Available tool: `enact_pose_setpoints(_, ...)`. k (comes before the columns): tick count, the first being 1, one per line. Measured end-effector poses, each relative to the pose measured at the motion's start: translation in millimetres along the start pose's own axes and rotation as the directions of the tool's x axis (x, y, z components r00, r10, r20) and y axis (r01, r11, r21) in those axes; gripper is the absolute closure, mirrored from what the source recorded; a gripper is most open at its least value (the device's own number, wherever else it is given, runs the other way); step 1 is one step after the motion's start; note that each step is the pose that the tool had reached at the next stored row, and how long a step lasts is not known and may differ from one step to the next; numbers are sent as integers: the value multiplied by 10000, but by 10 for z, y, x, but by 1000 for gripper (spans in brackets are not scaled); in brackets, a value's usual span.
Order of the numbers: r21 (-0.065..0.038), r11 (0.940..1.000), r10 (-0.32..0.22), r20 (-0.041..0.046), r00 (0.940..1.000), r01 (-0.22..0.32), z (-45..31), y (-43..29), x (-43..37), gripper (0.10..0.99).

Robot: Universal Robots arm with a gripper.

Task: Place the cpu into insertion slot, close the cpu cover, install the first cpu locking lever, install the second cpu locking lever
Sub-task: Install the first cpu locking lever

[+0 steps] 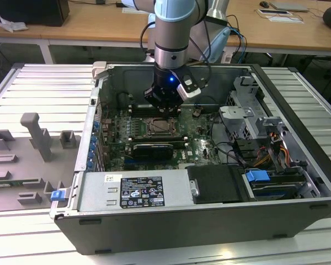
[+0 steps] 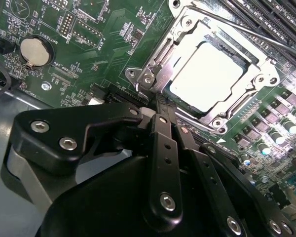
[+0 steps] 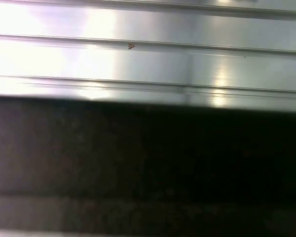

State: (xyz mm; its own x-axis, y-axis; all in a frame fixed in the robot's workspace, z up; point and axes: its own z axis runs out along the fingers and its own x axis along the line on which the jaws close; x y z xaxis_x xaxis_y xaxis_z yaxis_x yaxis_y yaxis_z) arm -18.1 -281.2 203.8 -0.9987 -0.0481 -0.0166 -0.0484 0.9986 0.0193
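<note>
The cpu [image 2: 207, 74], a pale silver square, lies flat inside the insertion slot [image 1: 161, 127] on the green motherboard. The cpu cover [image 2: 160, 54], a silver metal frame, lies down around the chip's edges. A thin wire locking lever [image 2: 246, 29] runs along the socket's far side. My gripper [image 2: 158, 106] has its black fingers [image 2: 164, 143] pressed together, shut with nothing visible between them. Its tip is at the socket's corner by the cover's hinge bracket [image 2: 147, 78]. In the exterior view the gripper [image 1: 164, 107] hangs just behind the socket inside the open computer case.
Memory slots [image 2: 271, 15] flank the socket, and a coin battery [image 2: 33, 51] sits on the board. A long black card [image 1: 151, 149], the power supply [image 1: 132, 190] and a drive cage [image 1: 248, 118] crowd the case. A grey fixture [image 1: 36, 138] stands outside. Ribbed metal [image 3: 138, 49] faces the first wrist view.
</note>
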Motion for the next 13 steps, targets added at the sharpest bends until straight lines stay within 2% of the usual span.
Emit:
enact_pose_setpoints(5,82,10000,-1,-7,10000,1,19,-1,1,980)
enact_pose_setpoints(10,90,10000,-1,-7,10000,1,46,0,-2,980)
enact_pose_setpoints(13,69,10000,-1,10,10000,1,-12,4,-6,980)
